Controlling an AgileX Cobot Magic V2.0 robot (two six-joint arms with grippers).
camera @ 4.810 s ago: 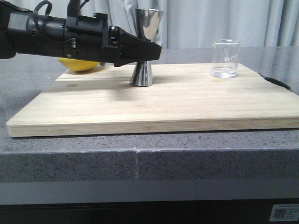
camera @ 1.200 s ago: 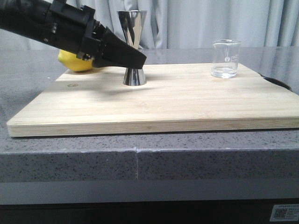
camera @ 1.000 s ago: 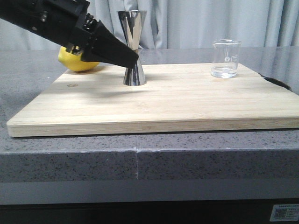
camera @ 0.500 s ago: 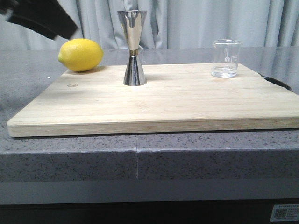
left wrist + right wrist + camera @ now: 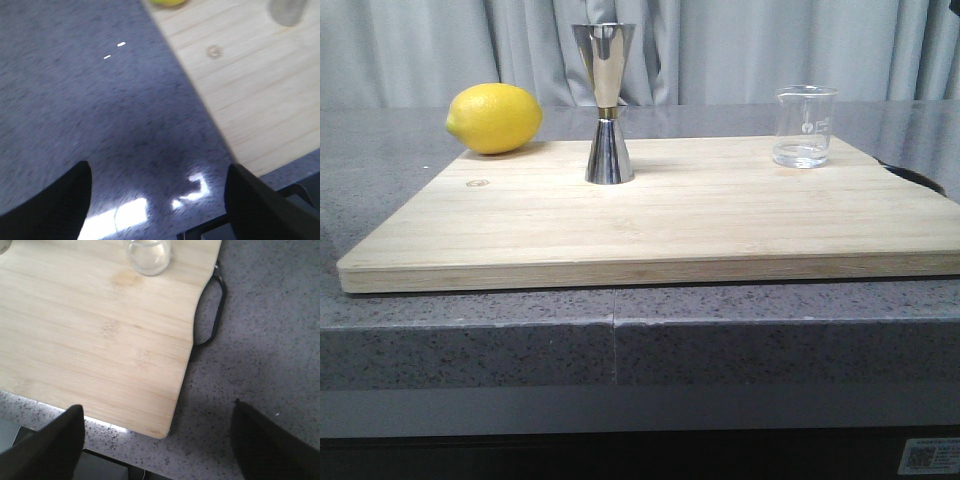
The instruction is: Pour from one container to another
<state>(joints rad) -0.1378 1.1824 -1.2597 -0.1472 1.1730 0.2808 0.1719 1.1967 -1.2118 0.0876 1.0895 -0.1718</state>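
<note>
While both pincers, left pincer (image 5: 157, 200) and right pincer (image 5: 157, 440), hang spread wide and empty over the tabletop (image 5: 380, 140), the beaker (image 5: 805, 126) stands upright on the board (image 5: 720, 215), well apart from the upright jigger (image 5: 606, 104), open mouth ready for pouring.
</note>
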